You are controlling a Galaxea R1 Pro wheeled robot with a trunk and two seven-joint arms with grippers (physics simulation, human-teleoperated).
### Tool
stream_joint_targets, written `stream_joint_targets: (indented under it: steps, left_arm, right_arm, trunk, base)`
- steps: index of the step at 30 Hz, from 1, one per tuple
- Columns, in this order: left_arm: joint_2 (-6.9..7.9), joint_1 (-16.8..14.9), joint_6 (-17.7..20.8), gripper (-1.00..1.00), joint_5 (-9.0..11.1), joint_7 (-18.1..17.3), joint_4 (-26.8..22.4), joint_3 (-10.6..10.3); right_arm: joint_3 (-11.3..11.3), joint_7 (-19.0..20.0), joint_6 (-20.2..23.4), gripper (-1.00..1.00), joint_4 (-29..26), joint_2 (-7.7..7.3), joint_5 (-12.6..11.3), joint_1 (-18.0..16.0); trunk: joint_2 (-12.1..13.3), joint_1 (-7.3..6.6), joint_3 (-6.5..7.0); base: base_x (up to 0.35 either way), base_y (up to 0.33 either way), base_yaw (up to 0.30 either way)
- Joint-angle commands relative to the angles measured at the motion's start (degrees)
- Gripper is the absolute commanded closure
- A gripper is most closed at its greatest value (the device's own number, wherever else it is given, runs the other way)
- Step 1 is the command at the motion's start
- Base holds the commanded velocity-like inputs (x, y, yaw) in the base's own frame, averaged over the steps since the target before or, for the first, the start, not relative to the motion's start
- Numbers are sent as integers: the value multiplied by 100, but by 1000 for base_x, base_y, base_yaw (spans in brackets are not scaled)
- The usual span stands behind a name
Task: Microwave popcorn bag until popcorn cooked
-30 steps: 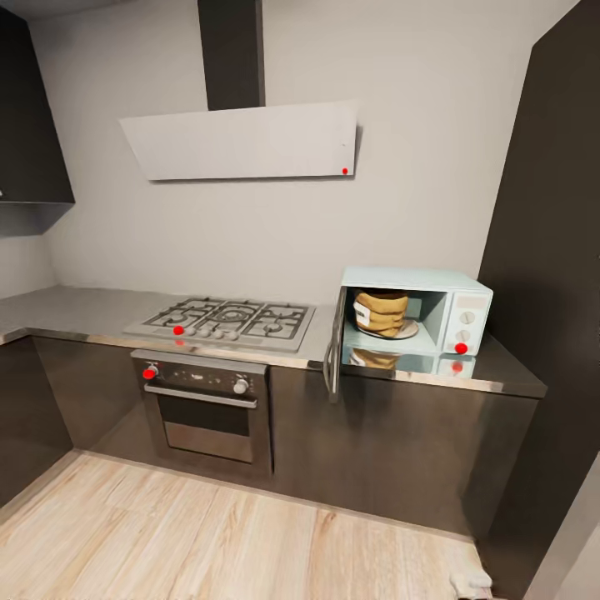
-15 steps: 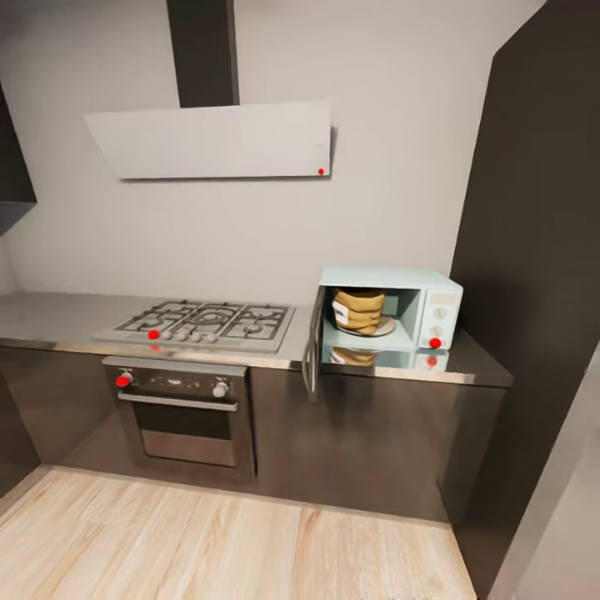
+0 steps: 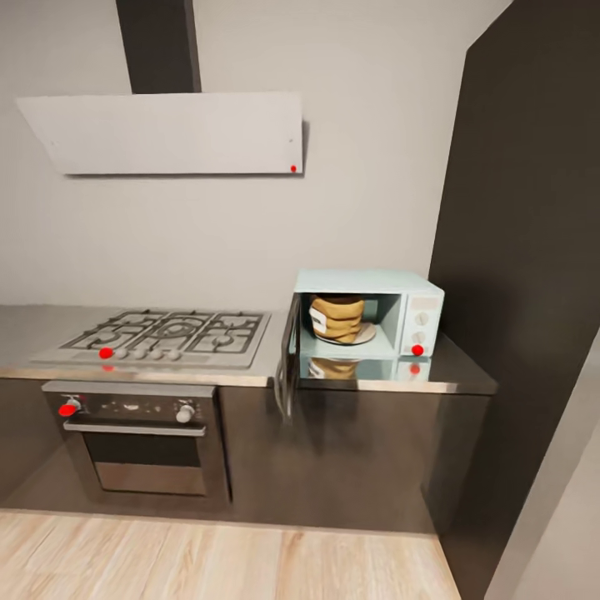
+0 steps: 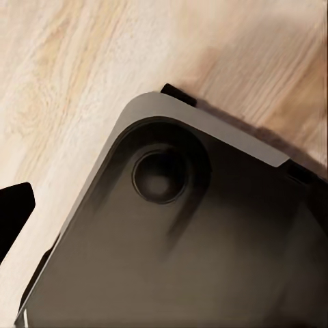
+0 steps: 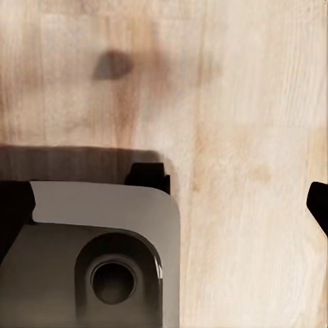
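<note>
Head view: we see the popcorn bag (image 3: 337, 317) standing on the turntable plate (image 3: 365, 336) inside the microwave (image 3: 371, 313), whose door (image 3: 287, 358) hangs wide open toward the gas hob (image 3: 158, 337). The microwave sits on the grey worktop (image 3: 460, 375), against a tall dark cabinet (image 3: 533, 250). In the wrist views we observe the robot base (image 4: 178, 239) above the wood floor (image 5: 239, 102); dark finger tips at the frame edges leave each tool's opening undeterminable.
</note>
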Motion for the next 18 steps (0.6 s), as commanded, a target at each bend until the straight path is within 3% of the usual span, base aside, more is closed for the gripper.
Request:
stream_joint_targets:
  steps: [1,9,14,18]
  left_arm:
    - [-3,1,-8,-100,-28,16,-8,42]
    - [8,1,15,-100,-21,-35,-112,63]
    - [59,1,20,-100,-15,-64,-549,66]
    - [84,-6,258,-100,-42,-17,-1852,62]
  right_arm:
    - [-48,12,-1,-100,11,-4,50,-8]
    - [-39,13,-6,-100,7,-12,57,-7]
    - [-38,14,-3,-100,7,-21,59,-7]
    - [-38,14,-3,-100,10,-21,59,-8]
  trunk:
    - [-3,3,-5]
    - [-3,3,-5]
    - [-3,3,-5]
    - [-3,3,-5]
  base:
    - [323,0,-1]
    - [323,0,0]
    - [157,0,0]
    - [9,0,0]
